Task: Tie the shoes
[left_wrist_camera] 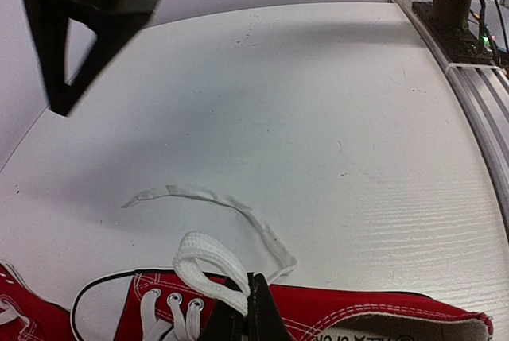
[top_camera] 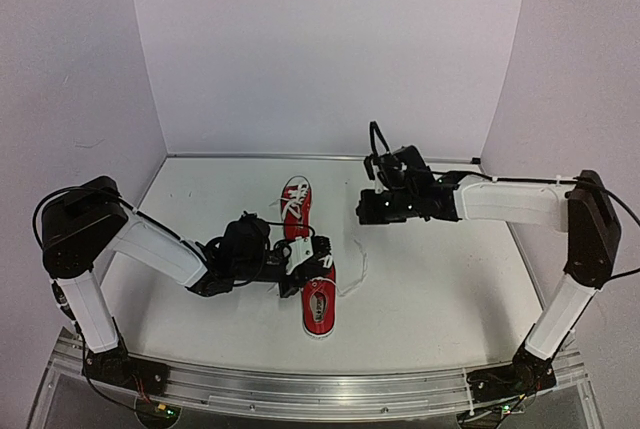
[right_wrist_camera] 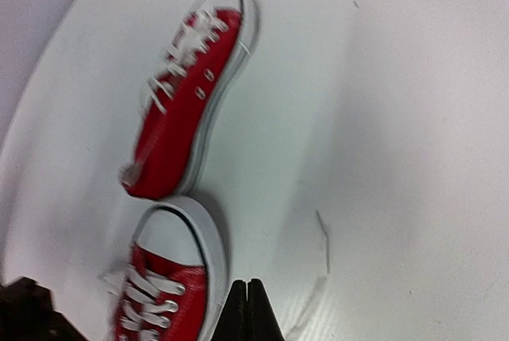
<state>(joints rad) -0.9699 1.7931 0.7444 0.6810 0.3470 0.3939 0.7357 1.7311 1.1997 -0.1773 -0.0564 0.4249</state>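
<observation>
Tying the near shoe looks to be the step in hand, and by my reading it is at an early stage: no bow shows on either shoe.

The white surface (top_camera: 450, 279) carries both shoes towards its middle, with a metal rail (top_camera: 330, 386) along its near edge. The far shoe (top_camera: 296, 201) lies toe away from the arms. The near shoe (top_camera: 319, 307) lies just in front of it, its toe end and the far shoe's heel close together or touching.

The left end effector (left_wrist_camera: 248, 308) sits low over the near shoe's eyelets, closed and pinching a lace loop (left_wrist_camera: 199, 255). The right end effector (right_wrist_camera: 247, 309) hangs raised to the right of the far shoe, closed with nothing between its fingers.

A loose lace end (left_wrist_camera: 238, 207) trails flat across the bare surface to the right of the near shoe.

The next move probably calls for the right end effector to open, drop to that loose end and pick it up, so it can be crossed against the held loop. The lace lying flush with the surface makes it awkward to pinch, and the far shoe crowds the space beside the loop.
</observation>
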